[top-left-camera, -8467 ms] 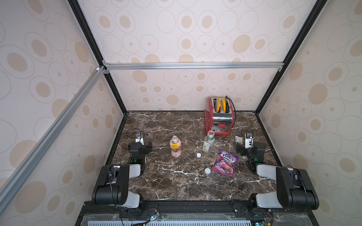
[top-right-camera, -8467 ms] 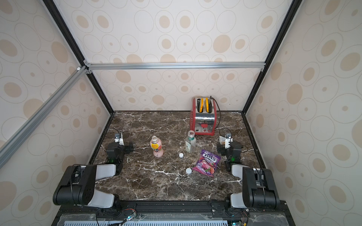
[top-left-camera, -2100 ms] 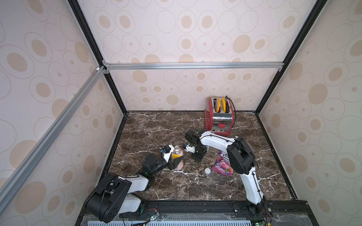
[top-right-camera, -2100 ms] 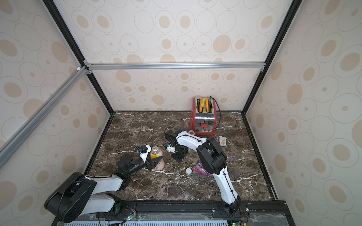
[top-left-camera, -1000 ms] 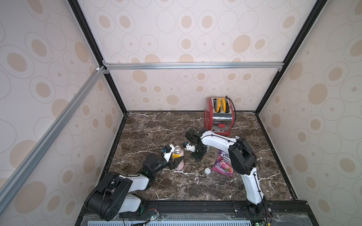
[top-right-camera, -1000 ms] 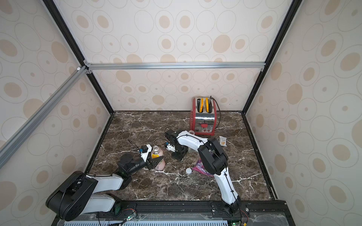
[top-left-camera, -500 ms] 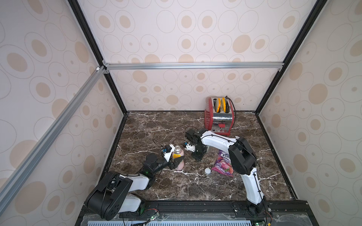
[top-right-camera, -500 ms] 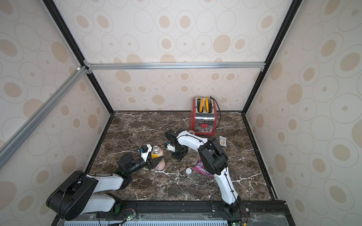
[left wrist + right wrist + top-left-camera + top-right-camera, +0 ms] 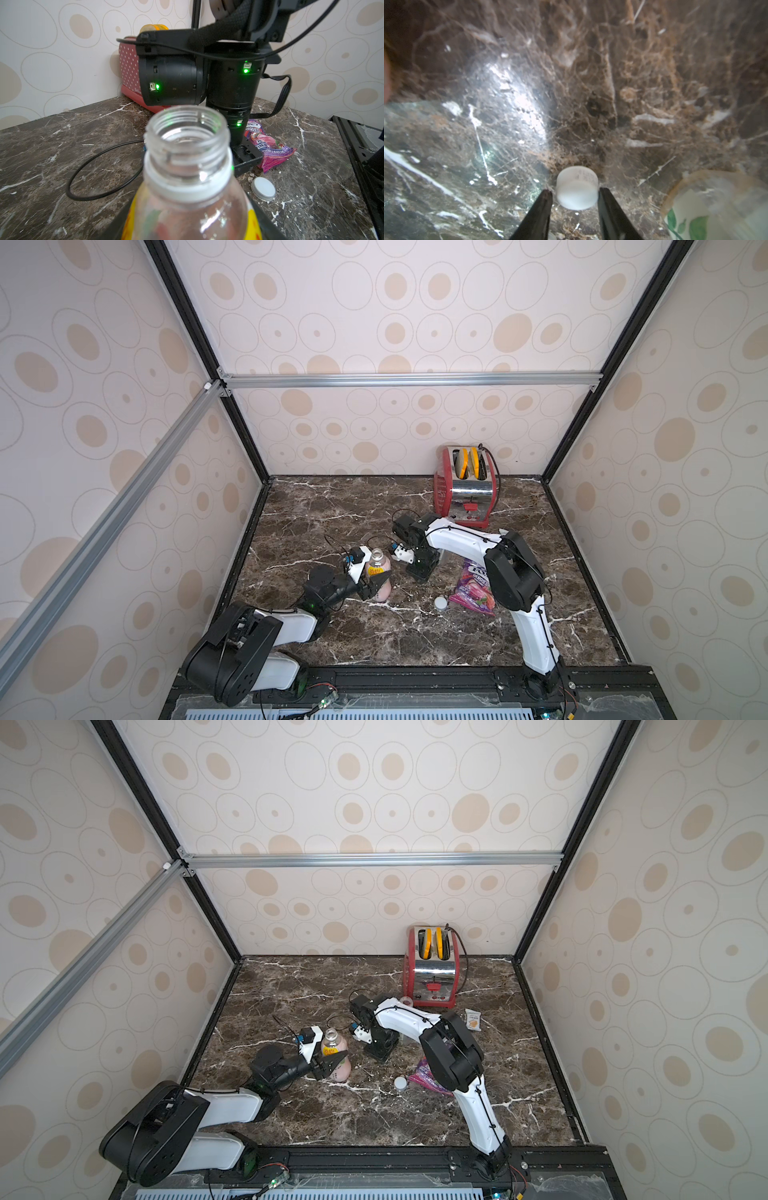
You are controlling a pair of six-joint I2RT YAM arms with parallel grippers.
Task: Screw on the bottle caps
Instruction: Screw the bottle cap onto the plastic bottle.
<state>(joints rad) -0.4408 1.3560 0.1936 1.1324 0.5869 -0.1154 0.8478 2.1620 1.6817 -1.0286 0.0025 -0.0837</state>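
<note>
The left pincer is clamping the uncapped pink drink bottle, clear plastic with a threaded neck, well in front of the red toaster and to its left. Nearer the toaster, the right pincer is straddling a small round white cap, its jaws parted barely wider than the cap. The clear leaf-labelled bottle is standing just beside it. The wider cap is lying beside the purple candy bag. The bench is showing glossy brown marble with white veins, and cream walls with an oval pattern are enclosing it.
</note>
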